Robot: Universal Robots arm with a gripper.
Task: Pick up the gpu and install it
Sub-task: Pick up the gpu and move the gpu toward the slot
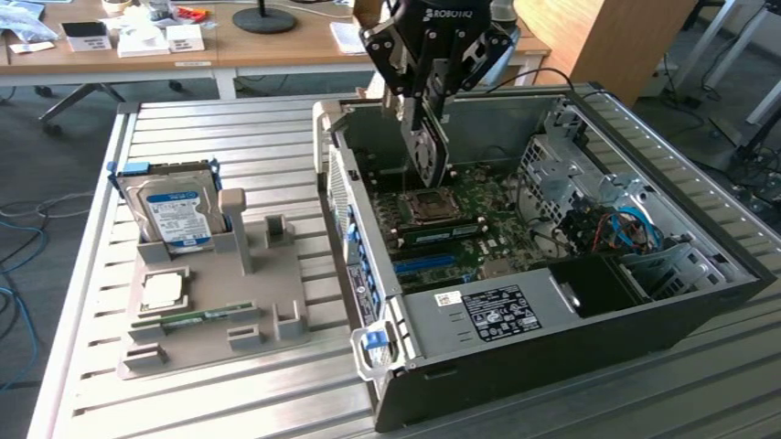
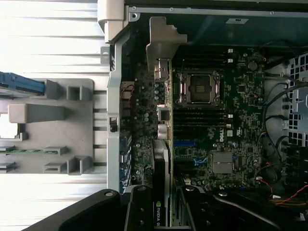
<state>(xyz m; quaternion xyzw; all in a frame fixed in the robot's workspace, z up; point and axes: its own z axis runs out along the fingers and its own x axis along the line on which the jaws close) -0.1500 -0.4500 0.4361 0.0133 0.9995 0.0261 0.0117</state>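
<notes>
Wrist view: gripper (image 2: pixel 166 204) clamps the thin, flat black gpu (image 2: pixel 163 159) edge-on above the motherboard (image 2: pixel 231 130).

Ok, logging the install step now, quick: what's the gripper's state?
Gripper: closed on the gpu, which it holds on edge over the motherboard inside the open computer case.

Robotics lab in office-type rm. Evidence: robot gripper (image 1: pixel 430 169) at open PC case (image 1: pixel 683 302), alu slatted workbench (image 1: pixel 244 402), grey parts fixture (image 1: pixel 232 311), wooden desks (image 1: pixel 281 50) w/ clutter behind, cables (image 1: pixel 15 229) on floor.
</notes>
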